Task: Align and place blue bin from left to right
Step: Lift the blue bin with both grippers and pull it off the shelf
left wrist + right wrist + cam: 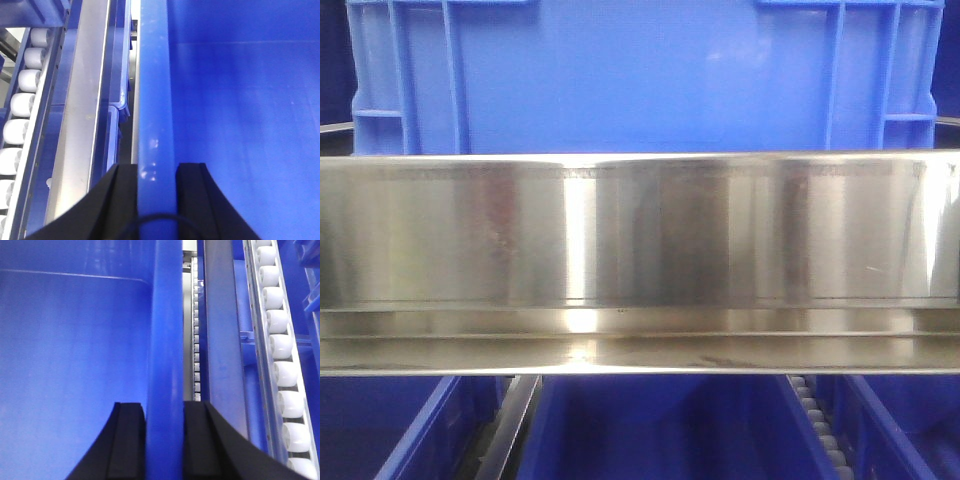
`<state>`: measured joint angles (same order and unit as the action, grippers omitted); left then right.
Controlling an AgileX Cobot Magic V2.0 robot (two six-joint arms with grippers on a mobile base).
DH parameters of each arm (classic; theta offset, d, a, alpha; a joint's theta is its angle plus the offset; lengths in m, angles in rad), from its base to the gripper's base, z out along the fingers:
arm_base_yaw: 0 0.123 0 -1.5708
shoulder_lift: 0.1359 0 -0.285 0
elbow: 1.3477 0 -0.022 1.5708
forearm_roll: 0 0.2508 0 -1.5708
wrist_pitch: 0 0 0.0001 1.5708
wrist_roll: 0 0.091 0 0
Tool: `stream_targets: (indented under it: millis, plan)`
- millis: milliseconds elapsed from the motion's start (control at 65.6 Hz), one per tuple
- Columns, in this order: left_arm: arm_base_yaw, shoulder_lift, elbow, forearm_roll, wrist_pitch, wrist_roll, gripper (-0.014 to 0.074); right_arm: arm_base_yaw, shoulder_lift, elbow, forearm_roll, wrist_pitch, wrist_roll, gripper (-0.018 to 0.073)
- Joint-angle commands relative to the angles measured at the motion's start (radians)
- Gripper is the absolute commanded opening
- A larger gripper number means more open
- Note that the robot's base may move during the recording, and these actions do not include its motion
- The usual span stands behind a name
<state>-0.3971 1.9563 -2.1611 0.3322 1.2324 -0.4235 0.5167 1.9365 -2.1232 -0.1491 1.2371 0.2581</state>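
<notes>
Behind the polished steel beam (640, 230) and above its top edge, the blue bin (640, 75) sits upright, its long wall facing the front camera with ribbed corners at both ends. The left pincer (156, 172) is narrow: its 2 black fingers clamp the rim of the bin's left wall, 1 inside the bin and 1 outside. The right pincer (164, 412) has the same grip on the right wall rim. White roller tracks (20, 105) run beside the bin on each outer side. Lower blue bins (660, 430) lie beneath the beam
</notes>
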Motion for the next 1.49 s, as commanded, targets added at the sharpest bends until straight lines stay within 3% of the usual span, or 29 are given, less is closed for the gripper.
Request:
stream_targets:
  millis: [0, 290, 579, 671, 869, 960, 1067, 1143, 1234, 1372, 1478]
  plan:
    - [0.001, -0.021, -0.007, -0.019, -0.011, -0.013, -0.0111, 0.003, -0.032, -0.001, 0.0, -0.016, 0.011, -0.0069]
    - [-0.028, -0.121, -0.007, -0.013, -0.011, -0.028, -0.0111, 0.025, -0.138, -0.001, -0.076, -0.016, 0.083, -0.007]
    - [-0.074, -0.23, -0.004, -0.002, -0.011, -0.057, -0.0111, 0.081, -0.238, -0.001, -0.081, -0.016, 0.124, -0.007]
    - [-0.104, -0.27, 0.032, 0.015, -0.011, -0.103, -0.0111, 0.111, -0.269, 0.016, -0.11, -0.016, 0.145, -0.007]
    - [-0.218, -0.399, 0.229, 0.185, -0.011, -0.245, -0.0111, 0.191, -0.407, 0.204, -0.196, -0.016, 0.229, -0.007]
    - [-0.265, -0.478, 0.335, 0.199, -0.011, -0.31, -0.0111, 0.232, -0.494, 0.302, -0.233, -0.048, 0.294, -0.007]
    - [-0.326, -0.573, 0.444, 0.218, -0.011, -0.365, -0.0111, 0.322, -0.594, 0.42, -0.343, -0.05, 0.408, -0.007]
    - [-0.391, -0.622, 0.502, 0.279, -0.011, -0.424, -0.0111, 0.391, -0.658, 0.489, -0.396, -0.045, 0.467, -0.007]
    - [-0.474, -0.669, 0.543, 0.34, -0.011, -0.48, -0.0111, 0.485, -0.723, 0.559, -0.475, -0.016, 0.541, -0.007]
    - [-0.57, -0.705, 0.564, 0.365, -0.011, -0.508, -0.0111, 0.591, -0.769, 0.615, -0.526, -0.016, 0.6, -0.007]
    - [-0.607, -0.713, 0.581, 0.376, -0.011, -0.538, -0.0111, 0.64, -0.773, 0.625, -0.56, -0.016, 0.631, -0.007]
